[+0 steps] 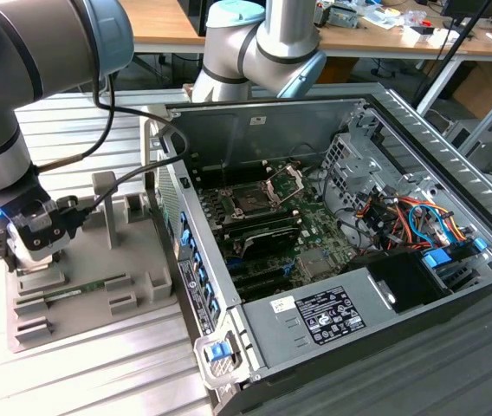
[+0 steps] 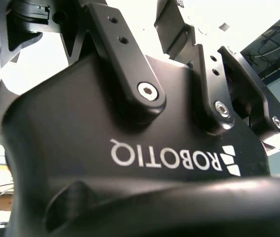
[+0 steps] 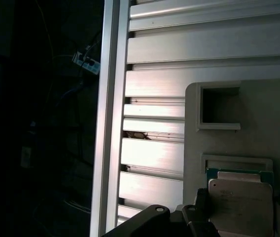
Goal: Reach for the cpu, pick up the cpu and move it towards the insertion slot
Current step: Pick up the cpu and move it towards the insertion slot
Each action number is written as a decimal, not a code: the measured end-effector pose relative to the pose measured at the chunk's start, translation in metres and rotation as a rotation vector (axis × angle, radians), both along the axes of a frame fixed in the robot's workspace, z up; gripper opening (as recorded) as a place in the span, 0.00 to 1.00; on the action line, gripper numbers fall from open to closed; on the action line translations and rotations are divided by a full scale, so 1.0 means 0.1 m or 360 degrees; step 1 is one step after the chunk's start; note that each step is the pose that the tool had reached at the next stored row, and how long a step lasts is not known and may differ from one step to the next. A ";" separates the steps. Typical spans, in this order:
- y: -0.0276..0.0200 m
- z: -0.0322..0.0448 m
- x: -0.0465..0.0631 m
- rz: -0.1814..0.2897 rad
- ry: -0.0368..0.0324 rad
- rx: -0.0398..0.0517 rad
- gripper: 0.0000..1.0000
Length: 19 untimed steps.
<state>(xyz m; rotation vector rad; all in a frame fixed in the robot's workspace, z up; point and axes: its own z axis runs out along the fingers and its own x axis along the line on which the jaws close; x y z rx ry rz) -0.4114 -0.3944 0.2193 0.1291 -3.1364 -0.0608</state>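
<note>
CPU (image 3: 241, 205) is lying flat in a pocket of the grey holder (image 3: 278, 123), with the gripper (image 1: 34, 254) down around it. I cannot tell whether the gripper is clamping. The CPU is looking light, stiff and likely delicate underneath, so opposite edges are looking safest for a hold.

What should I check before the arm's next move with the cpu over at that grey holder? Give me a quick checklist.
1. Gripper over the grey holder, outside the computer case: ok.
2. cpu lying flat at the holder's pocket, in the first wrist view: ok.
3. Firm hold on the cpu: cannot tell.
4. Insertion slot with its metal frame raised: ok.
5. Black cable clear of the case wall: cannot tell.
</note>
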 end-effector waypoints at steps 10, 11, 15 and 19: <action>0.000 0.021 0.00 0.0000 0.0000 0.0000 0.55; 0.000 0.024 0.00 0.0000 0.0000 0.0000 0.55; 0.000 0.030 0.00 0.0000 0.0000 0.0000 0.55; 0.000 0.038 0.00 0.0000 0.0000 0.0000 0.55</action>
